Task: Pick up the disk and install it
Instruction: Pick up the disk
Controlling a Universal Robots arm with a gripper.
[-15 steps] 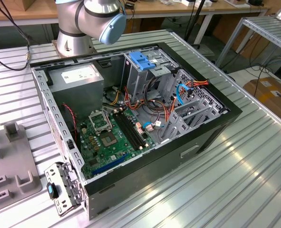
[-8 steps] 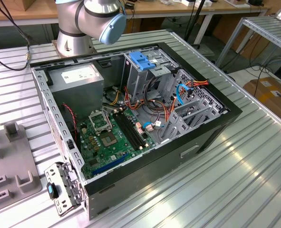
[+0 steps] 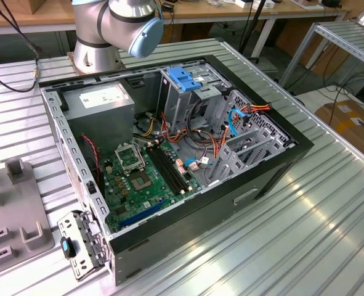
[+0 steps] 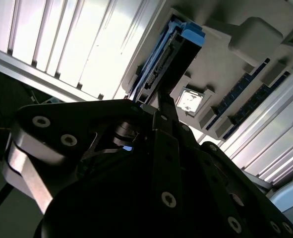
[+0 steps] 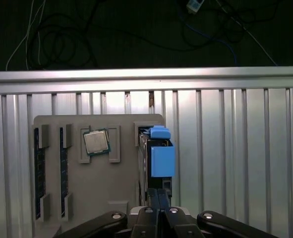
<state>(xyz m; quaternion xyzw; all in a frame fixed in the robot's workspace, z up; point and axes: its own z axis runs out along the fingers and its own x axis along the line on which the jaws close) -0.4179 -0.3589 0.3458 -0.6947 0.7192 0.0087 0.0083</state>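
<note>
Grey tray (image 5: 121,188) props the disk (image 5: 161,158) on edge; the fingers (image 5: 164,198), pressed together just beside it, could topple it if they descend unopened.

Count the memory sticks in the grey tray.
2: one stick at the edge of the tray, the other between it and the chip. None seem hidden.

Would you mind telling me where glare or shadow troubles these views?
Second wrist view: the table glares to white, and the gripper is backlit and dark. First wrist view: even light on the disk. Exterior view: soft sheen on the table.
</note>
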